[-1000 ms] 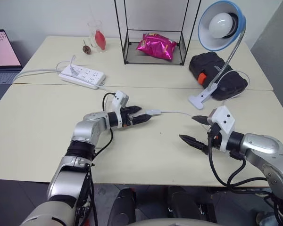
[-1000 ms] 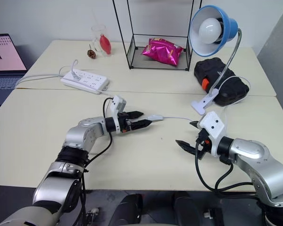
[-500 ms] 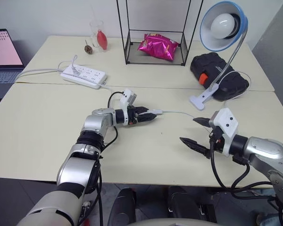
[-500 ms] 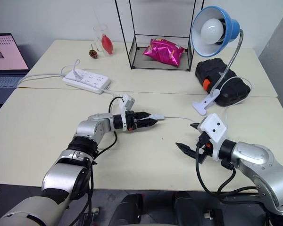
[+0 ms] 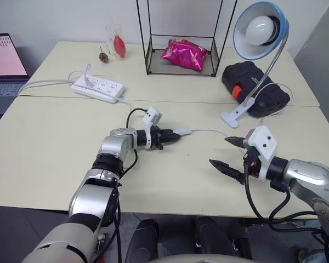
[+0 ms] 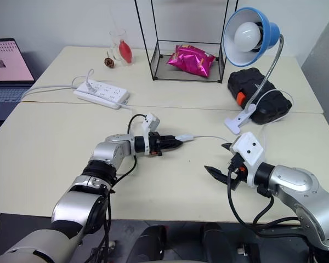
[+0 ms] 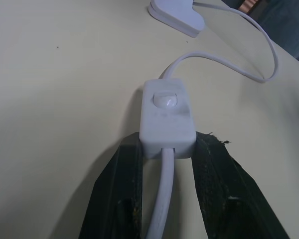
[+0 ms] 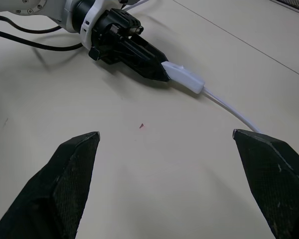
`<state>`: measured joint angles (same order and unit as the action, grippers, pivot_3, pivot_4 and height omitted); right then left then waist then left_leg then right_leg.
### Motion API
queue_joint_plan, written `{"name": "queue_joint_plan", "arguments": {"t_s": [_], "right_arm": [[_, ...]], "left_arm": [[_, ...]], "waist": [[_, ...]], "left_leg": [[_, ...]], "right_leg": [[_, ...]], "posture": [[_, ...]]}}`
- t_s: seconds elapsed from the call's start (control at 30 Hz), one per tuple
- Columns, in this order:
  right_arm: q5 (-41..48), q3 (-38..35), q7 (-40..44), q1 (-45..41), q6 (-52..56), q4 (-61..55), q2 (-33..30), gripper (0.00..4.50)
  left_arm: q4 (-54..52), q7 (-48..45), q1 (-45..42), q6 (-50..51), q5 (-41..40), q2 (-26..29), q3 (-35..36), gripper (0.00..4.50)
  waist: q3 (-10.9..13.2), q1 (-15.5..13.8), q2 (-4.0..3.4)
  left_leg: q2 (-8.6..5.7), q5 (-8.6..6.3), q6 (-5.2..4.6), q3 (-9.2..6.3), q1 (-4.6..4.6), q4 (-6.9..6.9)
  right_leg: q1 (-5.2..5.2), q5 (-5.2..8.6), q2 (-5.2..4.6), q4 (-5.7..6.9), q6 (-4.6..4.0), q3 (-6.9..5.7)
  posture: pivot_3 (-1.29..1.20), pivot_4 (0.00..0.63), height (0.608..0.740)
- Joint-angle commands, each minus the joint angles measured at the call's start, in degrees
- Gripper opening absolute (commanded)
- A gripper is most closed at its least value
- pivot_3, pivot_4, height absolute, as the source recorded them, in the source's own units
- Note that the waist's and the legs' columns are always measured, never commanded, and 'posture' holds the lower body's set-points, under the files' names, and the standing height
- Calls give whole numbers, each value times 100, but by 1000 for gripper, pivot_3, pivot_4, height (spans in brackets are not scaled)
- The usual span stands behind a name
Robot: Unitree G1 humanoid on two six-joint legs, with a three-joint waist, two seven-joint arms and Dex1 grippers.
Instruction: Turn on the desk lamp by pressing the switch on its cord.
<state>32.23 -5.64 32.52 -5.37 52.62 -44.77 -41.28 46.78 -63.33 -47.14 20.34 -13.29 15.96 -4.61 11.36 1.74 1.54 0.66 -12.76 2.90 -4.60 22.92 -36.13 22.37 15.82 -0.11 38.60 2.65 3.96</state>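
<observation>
Switch (image 5: pixel 182 131) mid-counter (image 5: pixel 55 137), pinched at its rear end by left hand (image 5: pixel 172 136); right hand (image 5: pixel 226 152) hovers spread wide, empty, near cord (image 5: pixel 208 131) running to unlit desk lamp (image 5: pixel 260 30)

Left wrist: fingers (image 7: pixel 124 184) clamp switch sides, rocker button exposed on top

Right wrist: same pinch

Judgement: light, rigid, smooth plastic, likely slides; hold body sides, press rocker

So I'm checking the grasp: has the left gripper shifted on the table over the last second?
Yes. The left gripper has slid toward the lamp's clamp base, away from the power strip, and shut on the switch.
</observation>
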Motion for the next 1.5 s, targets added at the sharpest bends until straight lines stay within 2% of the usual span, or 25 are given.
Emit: {"name": "queue_joint_plan", "arguments": {"t_s": [0.03, 0.17, 0.3, 0.43, 0.6, 0.77, 1.0, 1.5], "right_arm": [[40, -48, -56, -52, -84, -132, -4, 4500], [382, -250, -267, 86, 2, -52, 446, 4500], [1316, -565, -742, 455, 490, -69, 1271, 4500], [1902, -484, -1460, 727, 619, 4, 2208, 4500], [2825, -442, -2883, 382, 876, 652, 3603, 4500], [3572, -608, -3905, -177, 678, 1278, 4366, 4500], [4216, -609, -4605, -730, 290, 1846, 4708, 4500], [4465, -271, -4797, -924, -152, 2248, 4614, 4500]], "left_arm": [[-264, 210, 176, -511, 172, -90, -28, 1064], [-944, 287, 479, -1199, 346, 4, -118, 1063], [-2076, 300, 974, -1589, 365, 174, -150, 1063], [-2974, 385, 1366, -1718, 309, 301, -112, 1063], [-3874, 403, 1726, -1462, 121, 441, -111, 1063], [-4198, 543, 1820, -1162, 12, 497, -100, 1063], [-4489, 636, 1928, -974, -27, 566, -173, 1063], [-4609, 703, 1896, -841, -65, 599, -201, 1063]], "waist": [[0, -1, 0], [0, -2, 0], [0, -3, 0], [-2, 5, -1], [-2, 25, -2], [-3, 28, -4], [-3, 32, -4], [-2, 75, -5]], "left_leg": [[0, 0, 0, 0, -1, 0], [2, 0, 0, -1, -2, 0], [5, 0, 0, -4, 2, 4], [5, 0, 0, -2, -1, 4], [11, 0, 0, -1, -8, 2], [13, 2, -2, 1, -10, 1], [13, 2, -2, 10, 13, 7], [14, 2, -3, 10, 12, 9]], "right_leg": [[0, 0, 0, 0, 1, 0], [0, -1, 0, 0, 2, 1], [2, -2, 0, 3, -1, 1], [1, -2, -2, 5, -1, 3], [2, -2, 2, 11, -2, 7], [4, -3, 5, 25, -6, 4], [29, 1, 4, 22, -13, 8], [33, 3, 6, 26, -12, 8]], "posture": [[0, 150, 740], [0, 150, 740], [0, 150, 740], [0, 150, 740], [0, 150, 740], [0, 150, 740], [0, 150, 740], [0, 150, 740]]}}
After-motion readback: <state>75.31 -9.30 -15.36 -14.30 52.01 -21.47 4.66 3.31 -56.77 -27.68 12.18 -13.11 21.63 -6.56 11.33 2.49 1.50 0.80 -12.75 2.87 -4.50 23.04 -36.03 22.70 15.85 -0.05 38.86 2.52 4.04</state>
